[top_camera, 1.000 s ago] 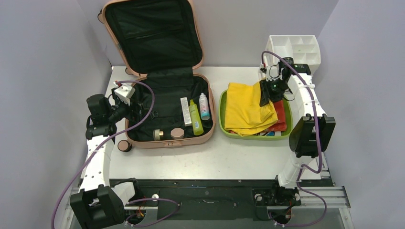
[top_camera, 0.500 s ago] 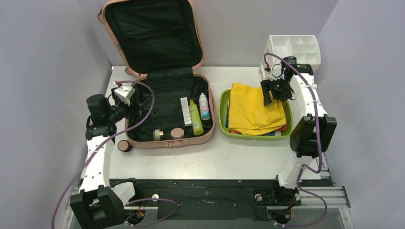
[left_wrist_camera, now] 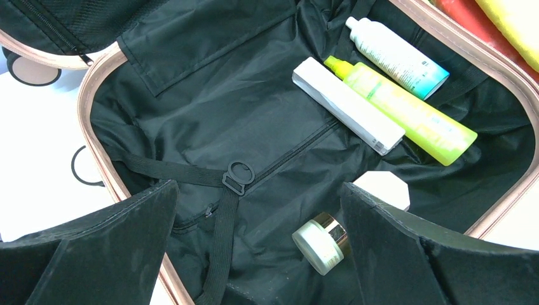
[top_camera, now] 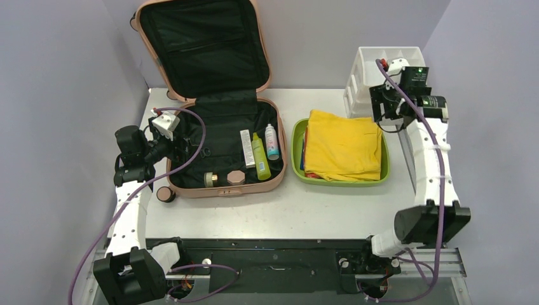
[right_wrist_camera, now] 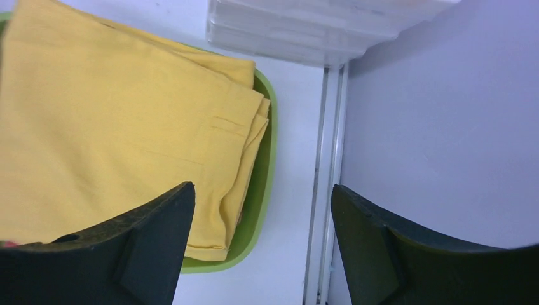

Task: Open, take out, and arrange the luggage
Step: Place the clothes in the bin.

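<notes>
Two arms stand at the near edge of the table (top_camera: 286,210) in the top view. The luggage (top_camera: 222,189) lies open on the left half of the table, its lid propped upright against the back wall and its base flat. Against the right wall of the base lie a white box (top_camera: 246,148), a green bottle (top_camera: 260,156) and a white bottle (top_camera: 272,141), side by side. Two jars (top_camera: 211,179) sit by the near wall. The left gripper (top_camera: 180,131) hangs over the left edge of the base. Right of the luggage is a green tray (top_camera: 296,136) with a folded yellow cloth (top_camera: 343,143) on top of its stack. The right gripper (top_camera: 380,108) is raised by the tray's far right corner, just in front of a white organizer (top_camera: 381,60).

The left wrist view shows the fingers spread wide over the black lining, with nothing between them. Below them run a strap with a ring buckle (left_wrist_camera: 239,176) and a zip line. One jar lies on its side near the right finger. The box and both bottles lie slanted at the upper right.

The right wrist view shows the jaws standing wide and empty, clear of the cloth. Under them are the cloth's folded corner, the tray's rim, bare table and the side wall. The organizer's edge crosses the top.
</notes>
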`<state>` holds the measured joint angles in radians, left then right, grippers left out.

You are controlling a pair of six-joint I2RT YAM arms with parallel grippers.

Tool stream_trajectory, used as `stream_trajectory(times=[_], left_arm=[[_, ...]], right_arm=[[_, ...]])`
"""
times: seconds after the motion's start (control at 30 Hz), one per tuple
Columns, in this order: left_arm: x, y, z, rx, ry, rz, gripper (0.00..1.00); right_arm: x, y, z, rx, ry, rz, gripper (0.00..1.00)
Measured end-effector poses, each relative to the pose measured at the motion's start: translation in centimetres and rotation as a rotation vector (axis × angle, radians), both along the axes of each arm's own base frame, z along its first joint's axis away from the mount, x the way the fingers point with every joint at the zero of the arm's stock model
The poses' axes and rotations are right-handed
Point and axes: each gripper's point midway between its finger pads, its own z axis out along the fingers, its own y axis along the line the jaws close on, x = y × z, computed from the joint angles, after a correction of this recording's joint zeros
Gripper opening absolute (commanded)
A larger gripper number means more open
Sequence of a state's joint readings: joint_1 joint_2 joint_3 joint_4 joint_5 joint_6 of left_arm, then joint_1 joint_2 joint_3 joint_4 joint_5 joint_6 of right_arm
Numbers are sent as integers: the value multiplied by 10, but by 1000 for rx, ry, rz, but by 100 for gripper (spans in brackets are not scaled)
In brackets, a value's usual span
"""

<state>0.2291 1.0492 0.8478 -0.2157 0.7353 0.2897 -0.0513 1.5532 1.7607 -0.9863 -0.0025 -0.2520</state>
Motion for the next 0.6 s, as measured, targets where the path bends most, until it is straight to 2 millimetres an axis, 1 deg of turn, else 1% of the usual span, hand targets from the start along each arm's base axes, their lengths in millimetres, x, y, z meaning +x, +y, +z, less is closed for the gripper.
stream_trajectory(times=[0.03,0.07,0.13,0.17,0.23,0.3,0.33,0.4,0.43,0.5,0.6], left_arm=[[0,0,0,-1,0,-1,96],[0,0,0,-1,0,-2,96],[0,-1,0,-1,-1,-3,96],[0,-1,1,-2,-1,-4,96],[-1,-1,1,-2,-2,-5,96],[-1,-1,1,-2,-4,-5,96],[-1,-1,2,-2,-5,-5,96],[-2,-1,3,-1,-9,-6,96],[-2,-1,4,0,-12,-6,96],[-3,-2,5,0,-16,-8,96],[-4,-2,6,1,-20,-9,96]], right_arm=[[-3,3,12,7,-45,12,64],[-8,8,22,19,-83,33,62],[-13,25,30,51,-129,92,52],[-13,37,28,69,-136,131,38],[-9,67,15,102,-125,221,27],[1,95,-11,136,-76,290,21],[8,109,-27,160,-41,317,20],[23,132,-61,210,34,349,17],[33,140,-82,235,80,350,17],[50,148,-118,276,148,329,16],[66,155,-164,313,240,286,15]])
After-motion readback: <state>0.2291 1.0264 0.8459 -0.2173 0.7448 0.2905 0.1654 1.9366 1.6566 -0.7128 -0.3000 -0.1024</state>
